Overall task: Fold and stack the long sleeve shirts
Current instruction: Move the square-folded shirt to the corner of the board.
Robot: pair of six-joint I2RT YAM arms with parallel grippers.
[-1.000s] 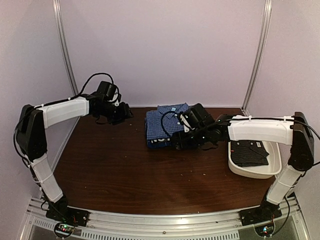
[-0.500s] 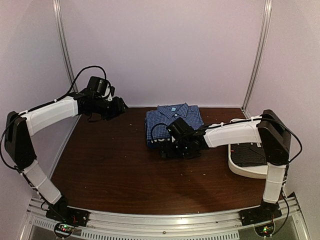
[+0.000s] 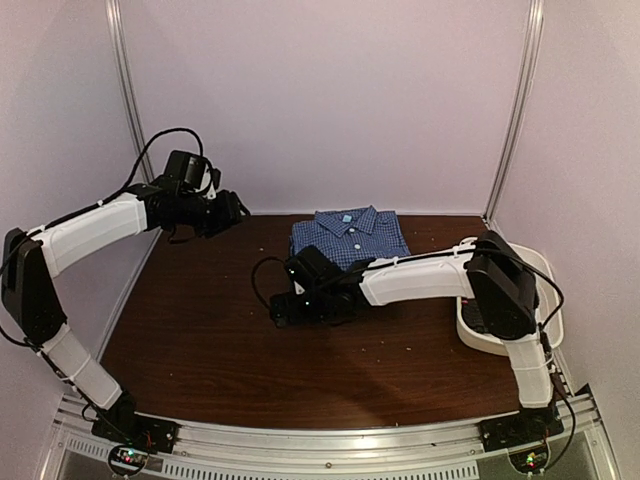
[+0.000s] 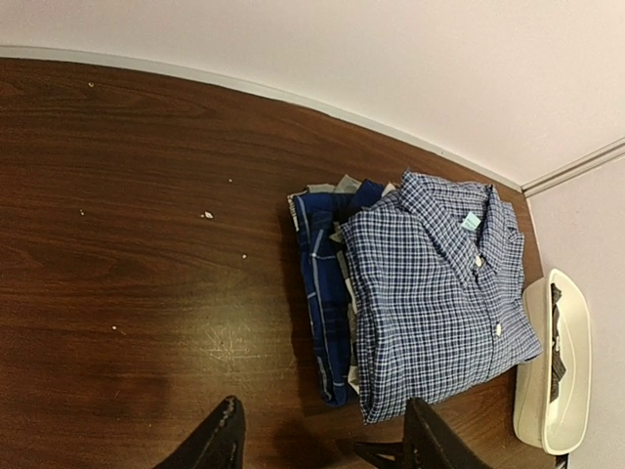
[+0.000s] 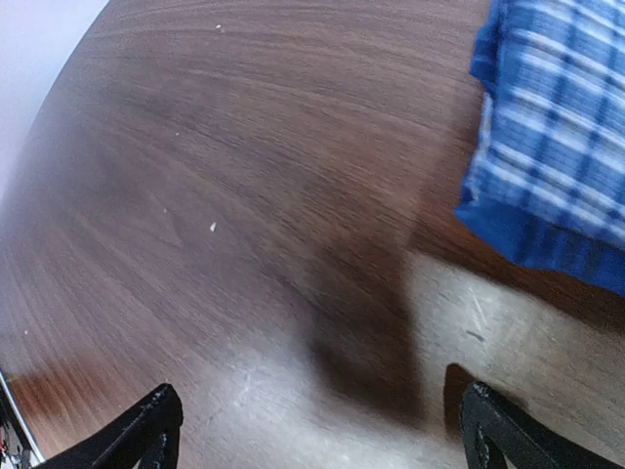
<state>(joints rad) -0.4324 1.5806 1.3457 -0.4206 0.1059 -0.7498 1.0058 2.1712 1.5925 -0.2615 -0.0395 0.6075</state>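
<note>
- Blue-and-white fine-check shirt (image 4: pixel 430 293) is seen folded atop the stack; judged soft, light, floppy.
- Hold probably best taken at the folded hem, though the layers are blurred.
- Right hand (image 5: pixel 327 430) spread, empty; left hand (image 4: pixel 324 445) parted, empty.

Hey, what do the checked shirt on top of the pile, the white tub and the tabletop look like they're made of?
The blue-and-white check shirt: woven cloth, matte, probably cotton; it shows soft folds, a collar and buttons. The white tub: likely plastic, smooth, with a rounded moulded rim. The table: dark wood or wood-look laminate, slightly glossy, with grain lines and scuffs.
</note>
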